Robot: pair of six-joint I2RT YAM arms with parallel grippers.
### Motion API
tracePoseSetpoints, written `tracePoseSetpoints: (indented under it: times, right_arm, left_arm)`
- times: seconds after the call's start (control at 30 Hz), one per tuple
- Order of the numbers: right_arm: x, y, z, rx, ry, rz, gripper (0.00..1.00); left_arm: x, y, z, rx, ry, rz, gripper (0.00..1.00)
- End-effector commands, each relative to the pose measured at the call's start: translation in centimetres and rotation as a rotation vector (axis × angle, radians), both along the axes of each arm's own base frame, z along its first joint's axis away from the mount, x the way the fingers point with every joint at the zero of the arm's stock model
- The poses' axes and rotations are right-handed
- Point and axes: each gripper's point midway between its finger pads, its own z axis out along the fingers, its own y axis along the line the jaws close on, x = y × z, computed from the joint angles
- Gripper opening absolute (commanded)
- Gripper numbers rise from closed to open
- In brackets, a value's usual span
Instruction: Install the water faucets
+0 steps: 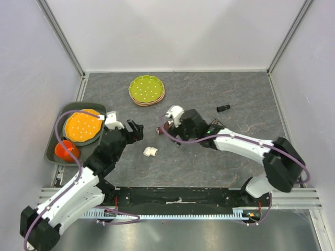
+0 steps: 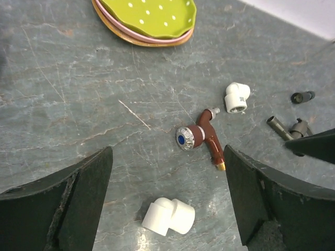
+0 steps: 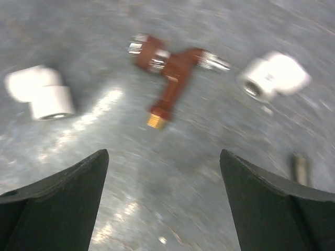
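Left tool [image 2: 167,151] and right tool [image 3: 163,157] both gaped wide, holding nothing. Around twelve o'clock from each, the reddish-brown faucet [image 2: 201,138] lay untouched on the counter [image 2: 78,104], with a white elbow fitting [image 2: 236,97] at its one o'clock in the left wrist view.

Bright, even light; one view is blurry.
You get clear, sharp pictures from above and from your left wrist, with soft shadows. Your right wrist view is smeared: the brown faucet [image 3: 170,78] and a white fitting [image 3: 273,76] look fuzzy, and the shiny desk [image 3: 104,117] shows white glare patches.
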Motion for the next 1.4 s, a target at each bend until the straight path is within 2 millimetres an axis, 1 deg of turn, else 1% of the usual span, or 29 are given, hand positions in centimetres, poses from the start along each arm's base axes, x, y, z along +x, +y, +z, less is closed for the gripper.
tracePoseSetpoints:
  times: [0.0, 0.03, 0.07, 0.1, 0.13, 0.17, 0.2, 0.23, 0.27, 0.3, 0.33, 0.37, 0.4, 0.43, 0.47, 0.53, 0.57, 0.6, 0.63, 0.67, 0.7, 0.73, 0.8, 0.83, 0.87, 0.93, 0.97, 1.27, 1.37]
  right_arm:
    - [3.7, -5.5, 4.3, 0.168, -0.093, -0.333, 0.98]
    - [3.5, -6.8, 3.7, 0.189, -0.075, -0.393, 0.98]
    - [4.3, -8.3, 5.6, 0.246, -0.127, -0.463, 0.98]
    - [4.5, -9.2, 5.8, 0.265, -0.138, -0.505, 0.98]
    - [4.3, -10.5, 5.2, 0.271, -0.139, -0.557, 0.98]
    - [4.5, -11.3, 6.4, 0.327, -0.166, -0.613, 0.98]
    - [4.9, -12.8, 6.6, 0.339, -0.196, -0.689, 0.98]
    - [4.4, -14.0, 6.1, 0.349, -0.211, -0.732, 0.98]
    - [4.5, -14.5, 6.4, 0.396, -0.223, -0.775, 0.98]
    - [4.5, -15.4, 6.5, 0.408, -0.244, -0.818, 0.98]
    - [4.1, -16.1, 5.8, 0.408, -0.247, -0.844, 0.98]
    - [4.0, -16.6, 7.0, 0.465, -0.273, -0.871, 0.98]
    - [3.9, -17.3, 7.2, 0.485, -0.295, -0.901, 0.98]
    - [3.5, -18.6, 7.2, 0.501, -0.325, -0.947, 0.98]
    - [3.5, -19.2, 7.6, 0.529, -0.348, -0.970, 0.98]
    - [2.9, -20.4, 8.0, 0.564, -0.382, -1.008, 0.98]
    - [2.8, -20.7, 8.3, 0.582, -0.393, -1.016, 0.98]
    - [2.7, -21.0, 8.4, 0.594, -0.400, -1.027, 0.98]
    - [2.5, -21.4, 8.4, 0.604, -0.409, -1.040, 0.98]
    - [2.5, -21.6, 8.6, 0.613, -0.419, -1.050, 0.98]
    - [2.4, -21.8, 8.4, 0.615, -0.421, -1.057, 0.98]
    - [2.4, -21.8, 8.4, 0.616, -0.421, -1.060, 0.98]
    - [2.4, -21.8, 8.3, 0.613, -0.420, -1.060, 0.98]
    - [2.5, -21.7, 8.2, 0.609, -0.418, -1.059, 0.98]
    - [2.5, -21.6, 8.2, 0.607, -0.414, -1.054, 0.98]
    - [2.6, -21.5, 7.9, 0.596, -0.410, -1.053, 0.98]
    - [2.7, -21.4, 7.8, 0.592, -0.407, -1.052, 0.98]
    - [2.9, -20.9, 7.4, 0.572, -0.392, -1.035, 0.98]
    - [3.0, -20.8, 7.2, 0.565, -0.390, -1.033, 0.98]
  left_arm:
    - [1.3, -2.5, 1.7, -0.055, 0.068, -0.040, 0.93]
    - [1.5, -3.4, 2.0, -0.068, 0.083, -0.071, 0.93]
    - [1.8, -4.1, 0.9, -0.057, 0.129, -0.086, 0.93]
    - [1.9, -4.9, 0.5, -0.060, 0.155, -0.103, 0.93]
    - [2.2, -5.7, 0.8, -0.066, 0.166, -0.124, 0.93]
    - [2.4, -6.3, -1.1, -0.034, 0.233, -0.125, 0.93]
    - [2.5, -7.6, -0.7, -0.042, 0.243, -0.145, 0.93]
    - [2.6, -8.1, -1.1, -0.026, 0.261, -0.144, 0.94]
    - [2.7, -8.6, -1.8, -0.006, 0.288, -0.144, 0.94]
    - [2.8, -9.8, -2.5, 0.020, 0.310, -0.144, 0.94]
    - [3.0, -10.3, -3.0, 0.036, 0.321, -0.133, 0.94]
    - [3.0, -10.9, -3.3, 0.050, 0.335, -0.130, 0.93]
    - [3.1, -12.1, -4.0, 0.086, 0.352, -0.130, 0.93]
    - [3.1, -12.6, -4.4, 0.105, 0.365, -0.126, 0.93]
    - [3.2, -13.1, -4.7, 0.111, 0.376, -0.122, 0.92]
    - [3.4, -14.3, -6.0, 0.162, 0.409, -0.119, 0.91]
    - [3.4, -14.7, -6.6, 0.173, 0.422, -0.114, 0.90]
    - [3.6, -15.3, -6.5, 0.178, 0.422, -0.118, 0.89]
    - [3.5, -15.5, -8.0, 0.208, 0.451, -0.116, 0.88]
    - [3.5, -15.8, -8.5, 0.214, 0.464, -0.119, 0.86]
    - [3.6, -16.5, -8.4, 0.214, 0.464, -0.125, 0.85]
    - [3.5, -16.7, -9.7, 0.238, 0.489, -0.127, 0.83]
    - [3.6, -17.5, -10.4, 0.247, 0.505, -0.132, 0.81]
    - [3.6, -17.5, -10.8, 0.260, 0.516, -0.129, 0.79]
    - [3.6, -17.4, -12.0, 0.281, 0.542, -0.118, 0.78]
    - [3.8, -17.4, -12.4, 0.295, 0.550, -0.107, 0.74]
    - [3.8, -17.4, -13.1, 0.310, 0.561, -0.102, 0.73]
    - [5.0, -17.7, -14.4, 0.349, 0.557, -0.067, 0.67]
    - [5.0, -17.6, -14.9, 0.359, 0.562, -0.063, 0.63]
